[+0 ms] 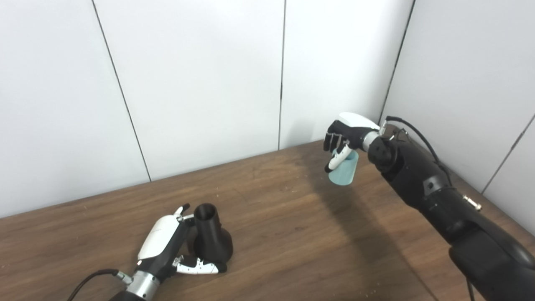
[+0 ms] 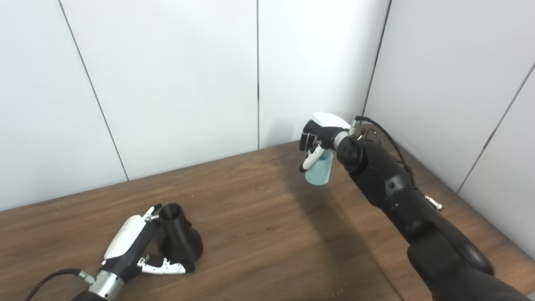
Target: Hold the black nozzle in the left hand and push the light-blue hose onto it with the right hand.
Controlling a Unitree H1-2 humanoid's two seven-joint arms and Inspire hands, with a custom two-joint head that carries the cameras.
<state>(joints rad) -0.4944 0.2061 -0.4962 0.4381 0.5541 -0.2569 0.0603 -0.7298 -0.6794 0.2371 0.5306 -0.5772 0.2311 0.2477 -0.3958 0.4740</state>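
Note:
The black nozzle (image 1: 211, 236) stands upright on the wooden table (image 1: 301, 238) at the near left, its round mouth facing up and its wide base down. My left hand (image 1: 165, 244) wraps it from the left. The fingers lie behind the neck and the thumb runs along the front of the base. The light-blue hose (image 1: 345, 171), a short open tube, stands on the table's far right. My right hand (image 1: 345, 133) is shut on its top end, with the thumb down its side. The hose and the nozzle are far apart.
White wall panels (image 1: 200, 83) close off the table at the back and on the right, meeting in a corner just behind my right hand. My right forearm (image 2: 401, 200) slants across the table's right side. A broad stretch of wood lies between the two hands.

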